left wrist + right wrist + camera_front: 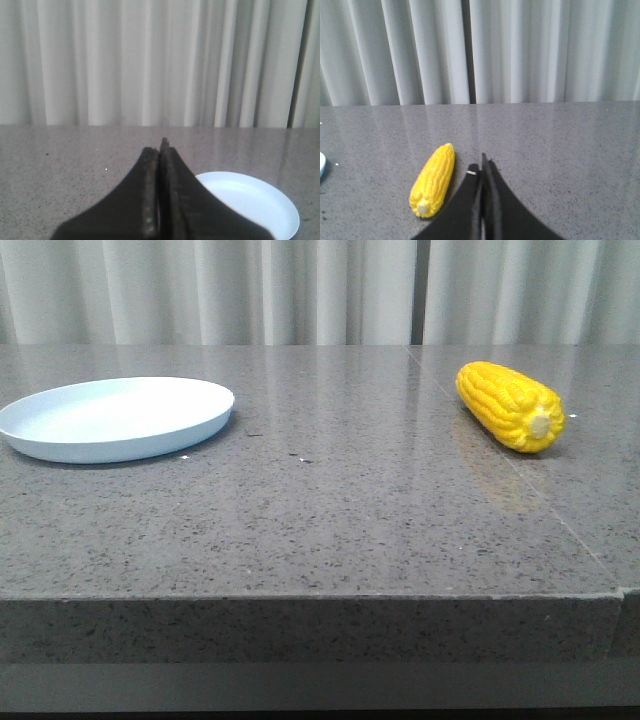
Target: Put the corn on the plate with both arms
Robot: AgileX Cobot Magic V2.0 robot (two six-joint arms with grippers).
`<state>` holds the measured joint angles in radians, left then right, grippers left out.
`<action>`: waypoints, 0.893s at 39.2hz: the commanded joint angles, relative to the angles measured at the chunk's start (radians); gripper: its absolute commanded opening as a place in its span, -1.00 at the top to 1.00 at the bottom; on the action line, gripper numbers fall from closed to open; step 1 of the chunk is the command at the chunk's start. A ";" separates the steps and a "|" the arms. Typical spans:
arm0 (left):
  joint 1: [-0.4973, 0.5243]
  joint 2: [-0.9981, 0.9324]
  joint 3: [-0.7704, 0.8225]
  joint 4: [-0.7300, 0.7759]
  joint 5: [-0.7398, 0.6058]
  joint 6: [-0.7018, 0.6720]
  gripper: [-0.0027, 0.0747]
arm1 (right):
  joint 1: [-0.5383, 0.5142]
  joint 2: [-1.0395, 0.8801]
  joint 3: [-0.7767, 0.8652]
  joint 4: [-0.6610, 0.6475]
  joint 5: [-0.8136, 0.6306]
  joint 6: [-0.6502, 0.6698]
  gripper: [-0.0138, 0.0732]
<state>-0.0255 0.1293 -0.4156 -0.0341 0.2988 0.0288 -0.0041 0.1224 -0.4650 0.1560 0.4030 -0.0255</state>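
Note:
The yellow corn [510,405] lies on the grey table at the right, its pale cut end facing the front edge. The pale blue plate [115,417] rests empty at the left. Neither gripper shows in the front view. In the right wrist view my right gripper [482,162] is shut and empty, its tips just beside the corn [433,179] and apart from it. In the left wrist view my left gripper [160,148] is shut with nothing in it, and the plate [252,202] lies close by to one side of its fingers.
A grey speckled stone table [330,510] carries both things, with its front edge [300,598] near the camera. A seam [530,490] runs through the tabletop on the right. Pale pleated curtains [320,290] hang behind the table.

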 commanded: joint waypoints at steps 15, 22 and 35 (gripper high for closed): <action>-0.002 0.212 -0.103 0.072 -0.055 -0.002 0.98 | -0.006 0.184 -0.108 0.013 -0.073 -0.002 0.84; -0.002 0.212 -0.103 0.072 -0.055 -0.002 0.74 | -0.006 0.184 -0.108 0.013 -0.069 -0.002 0.55; -0.002 0.212 -0.103 0.072 -0.055 -0.002 -0.81 | -0.006 0.184 -0.108 0.013 -0.070 -0.002 -0.78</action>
<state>-0.0255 0.3280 -0.4829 0.0376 0.3244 0.0288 -0.0041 0.2894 -0.5377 0.1646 0.4069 -0.0255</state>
